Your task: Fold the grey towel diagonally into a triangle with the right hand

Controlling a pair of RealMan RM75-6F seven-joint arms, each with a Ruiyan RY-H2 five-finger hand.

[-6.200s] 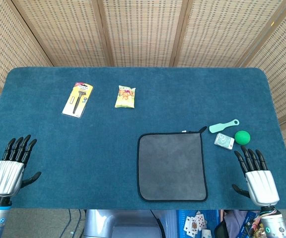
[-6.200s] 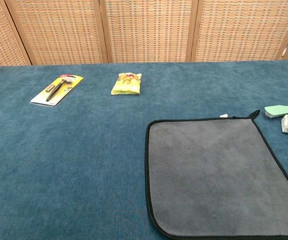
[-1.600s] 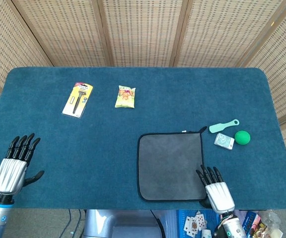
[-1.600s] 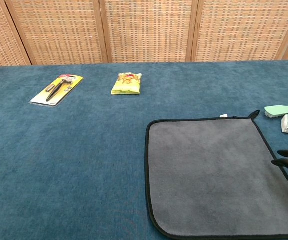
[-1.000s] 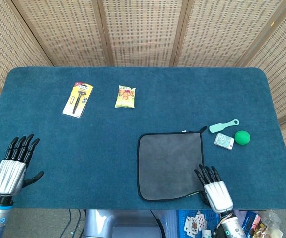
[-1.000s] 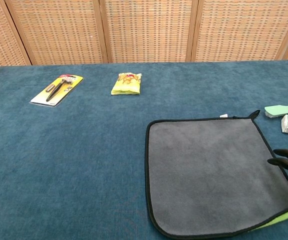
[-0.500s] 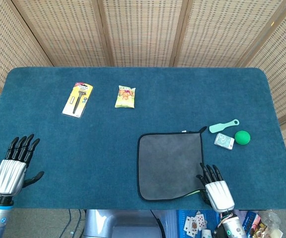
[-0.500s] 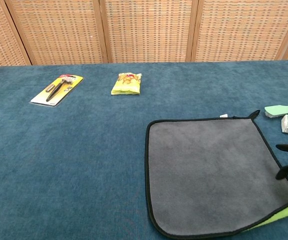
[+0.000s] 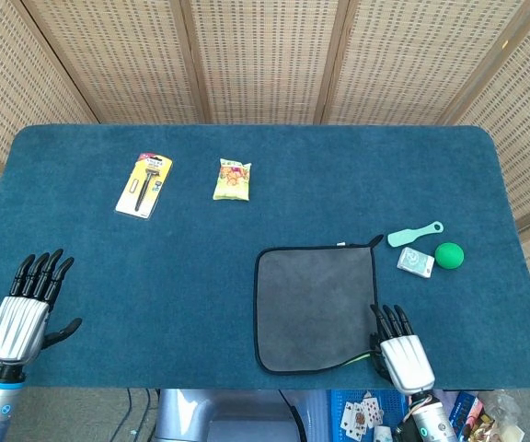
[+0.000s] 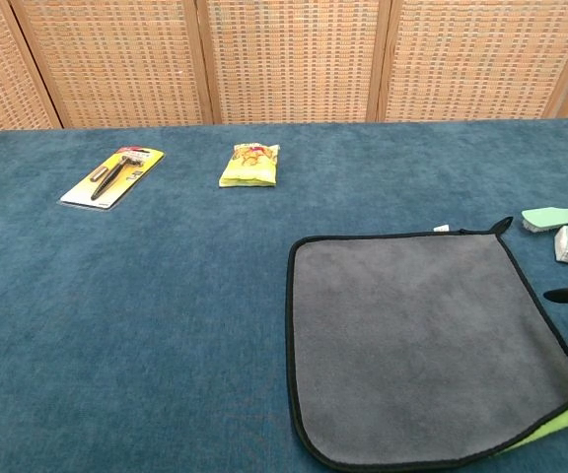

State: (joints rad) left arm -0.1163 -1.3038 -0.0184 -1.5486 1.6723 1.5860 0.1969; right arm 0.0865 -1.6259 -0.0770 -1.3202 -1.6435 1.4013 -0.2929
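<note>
Three small items (image 9: 423,249) lie just beside grey towel (image 9: 316,307).

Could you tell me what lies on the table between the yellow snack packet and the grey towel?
Nothing: in the head view only bare blue table separates the yellow snack packet from the grey towel.

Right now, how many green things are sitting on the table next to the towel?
2. A pale green brush lies just past the grey towel's far right corner, and a green ball sits a little nearer, further right. The towel's lifted corner also shows green underneath.
</note>
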